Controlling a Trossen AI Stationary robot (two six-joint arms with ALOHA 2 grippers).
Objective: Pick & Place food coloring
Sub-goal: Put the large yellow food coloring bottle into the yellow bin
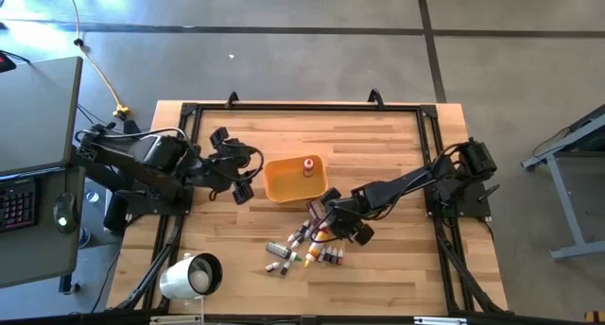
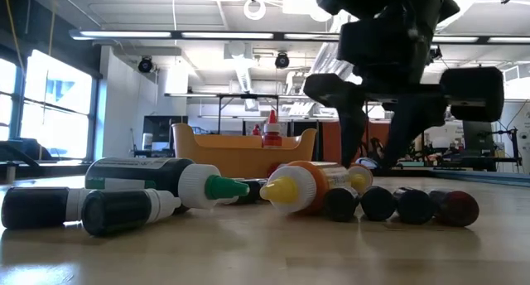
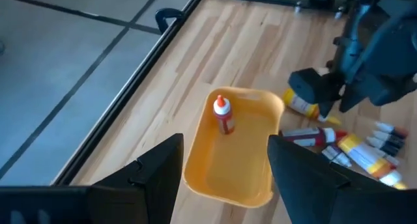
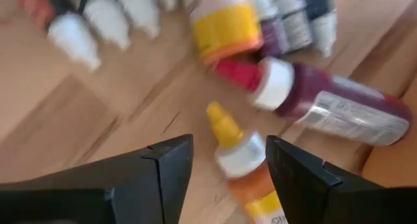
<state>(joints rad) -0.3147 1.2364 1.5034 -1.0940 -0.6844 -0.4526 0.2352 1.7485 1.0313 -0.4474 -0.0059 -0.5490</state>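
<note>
The right gripper (image 1: 333, 218) is lowered over the cluster of small food coloring bottles (image 1: 307, 245) lying on the wooden table (image 1: 378, 145), just beside the near corner of the square orange plastic tray (image 1: 295, 179). Its two dark fingers (image 4: 163, 168) are partly open, and nothing is clamped between them. Between the fingertips, a yellow-tipped orange dropper bottle (image 4: 238, 162) is seen lying on its side, not touched by either finger. Just beyond it lies a larger dark red bottle with a white collar and red tip (image 4: 319, 103), and past that a row of small bottles with pale caps (image 4: 104, 19) is laid out on the wood.

In the low view, the cluster is seen as dark, green-tipped and yellow-tipped bottles (image 2: 298, 188) lying in front of the tray, with the right gripper's fingers hanging above them.

One small red bottle with a pale cap (image 1: 308, 166) is stood upright inside the tray, near its far wall.

The left gripper (image 1: 236, 169) is held above the table on the other side of the tray from the cluster, its fingers (image 3: 159, 175) partly open and empty.
</note>
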